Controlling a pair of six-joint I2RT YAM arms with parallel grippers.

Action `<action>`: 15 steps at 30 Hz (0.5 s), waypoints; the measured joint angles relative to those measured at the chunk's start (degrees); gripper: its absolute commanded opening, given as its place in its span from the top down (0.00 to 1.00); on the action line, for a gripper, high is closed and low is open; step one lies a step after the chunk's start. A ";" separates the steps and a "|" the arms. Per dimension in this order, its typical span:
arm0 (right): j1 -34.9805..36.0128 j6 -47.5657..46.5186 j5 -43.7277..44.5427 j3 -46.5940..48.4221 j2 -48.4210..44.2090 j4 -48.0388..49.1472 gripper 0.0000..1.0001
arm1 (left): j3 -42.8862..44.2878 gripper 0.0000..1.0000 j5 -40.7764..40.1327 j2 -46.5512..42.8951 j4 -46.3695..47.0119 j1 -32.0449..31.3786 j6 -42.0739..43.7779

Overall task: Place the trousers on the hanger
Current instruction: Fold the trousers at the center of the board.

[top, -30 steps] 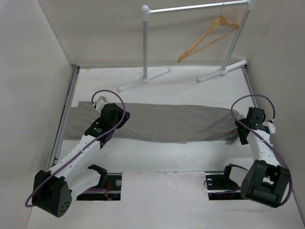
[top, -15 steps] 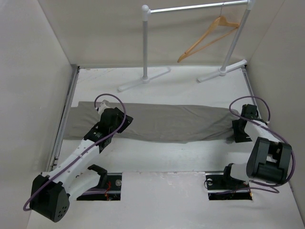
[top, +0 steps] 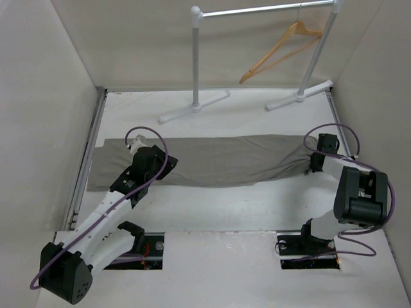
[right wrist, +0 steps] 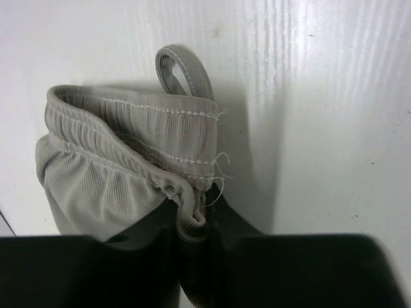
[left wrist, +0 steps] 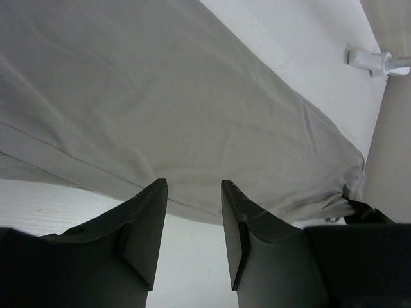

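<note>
The grey-taupe trousers (top: 225, 160) lie stretched left to right across the white table. My right gripper (top: 313, 162) is at their right end, shut on the gathered elastic waistband (right wrist: 128, 135), which is pinched between its dark jaws (right wrist: 192, 221). A small cloth loop (right wrist: 183, 67) sticks out past the band. My left gripper (top: 160, 168) hovers low by the near edge of the trouser legs (left wrist: 160, 96), open (left wrist: 192, 186), with trouser cloth below its fingers. The tan wooden hanger (top: 277, 51) hangs tilted from the rail at the back right.
The white-and-silver clothes rail (top: 257, 11) stands at the back on two feet (top: 192, 106) (top: 298, 96). Plain walls close in on the left, right and back. Two recesses at the near edge hold the arm bases (top: 141, 247) (top: 302, 247).
My right gripper has moved in to the waistband end and closed on it, bunching the cloth there. The left arm has shifted slightly left along the legs, still open.
</note>
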 measured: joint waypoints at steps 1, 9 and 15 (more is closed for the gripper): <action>0.13 0.13 -0.04 -0.02 0.20 0.50 0.89 | 0.00 0.64 0.00 -0.22 -0.17 0.00 0.09; 0.61 -5.07 1.84 -0.72 -10.78 -7.02 0.93 | 1.99 0.64 -0.02 1.57 -1.27 -0.20 0.59; -7.63 -15.06 4.68 1.60 -27.26 -12.02 0.93 | 8.50 0.64 -0.17 4.57 -3.30 -2.38 1.01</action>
